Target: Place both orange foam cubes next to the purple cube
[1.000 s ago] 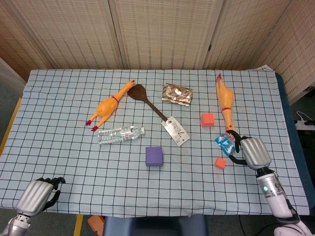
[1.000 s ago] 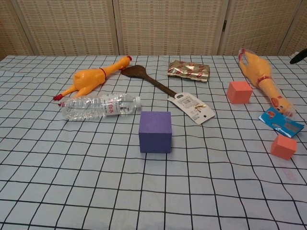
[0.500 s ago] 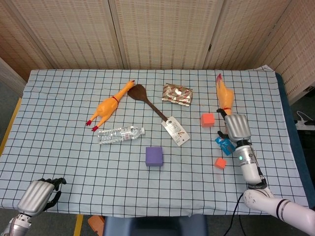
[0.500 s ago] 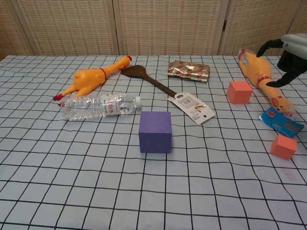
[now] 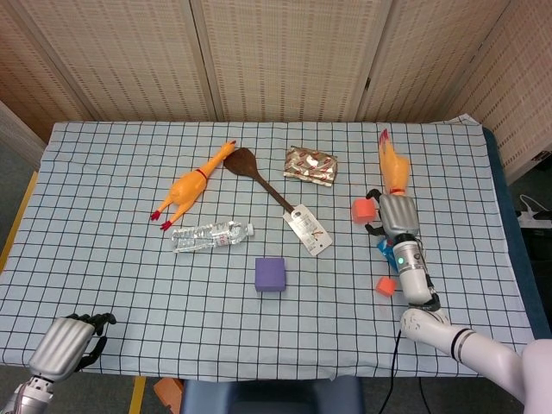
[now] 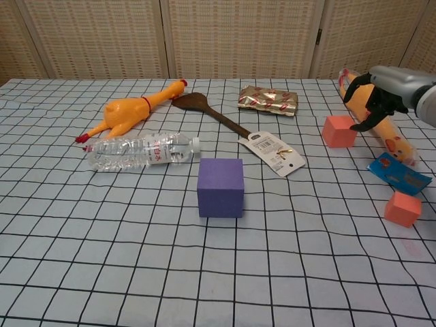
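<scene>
The far orange cube (image 6: 339, 131) sits at the right of the table, well apart from the purple cube (image 6: 221, 187) in the middle, and the near orange cube (image 6: 402, 208) lies nearer and further right, beside a small blue packet (image 6: 400, 172). The right hand (image 6: 380, 95) hovers just above and beside the far cube with its fingers spread and curved, holding nothing. I judge this to be the reach for the first cube: the hand must come down, close on it, then carry it left to the purple cube. The rubber chicken (image 6: 373, 112) close behind could get nudged. The left hand (image 5: 67, 342) rests at the near left edge, fingers curled in on nothing. The table wears a pale checked cloth (image 5: 112, 241), with another chicken (image 5: 191, 185), a bottle (image 5: 210, 235), a spatula (image 5: 278, 199) and a foil pack (image 5: 310, 165) scattered about; woven screens (image 5: 285, 52) stand behind.
</scene>
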